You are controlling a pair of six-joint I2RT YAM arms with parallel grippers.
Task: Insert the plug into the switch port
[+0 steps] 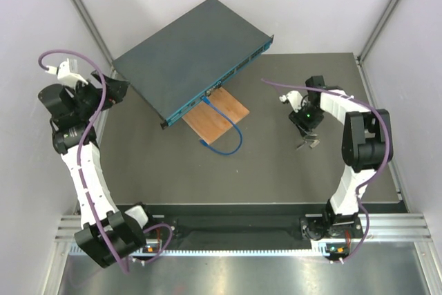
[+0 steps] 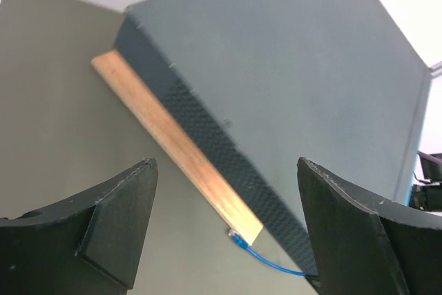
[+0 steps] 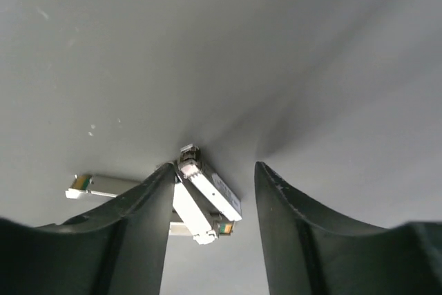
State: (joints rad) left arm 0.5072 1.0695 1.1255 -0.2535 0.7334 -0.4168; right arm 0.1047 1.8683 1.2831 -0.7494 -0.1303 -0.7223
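Observation:
The switch [image 1: 190,53] is a flat dark teal box at the back centre, its lighter port face [image 1: 231,77] turned toward the right arm; it also fills the left wrist view [image 2: 290,67]. Small silver plugs [image 1: 307,144] lie on the grey table at the right. My right gripper [image 1: 306,136] is down over them. In the right wrist view two plugs [image 3: 210,195] lie crossed between its fingers [image 3: 215,170]; the left finger touches them and the right finger stands apart. A third plug [image 3: 93,184] lies to the left. My left gripper [image 1: 117,90] [image 2: 226,170] is open and empty by the switch's left corner.
A brown wooden board [image 1: 217,115] [image 2: 179,146] props up the switch's near edge. A blue cable [image 1: 231,139] [image 2: 269,262] loops from the port face across the board onto the table. Walls and metal posts close in the table on three sides.

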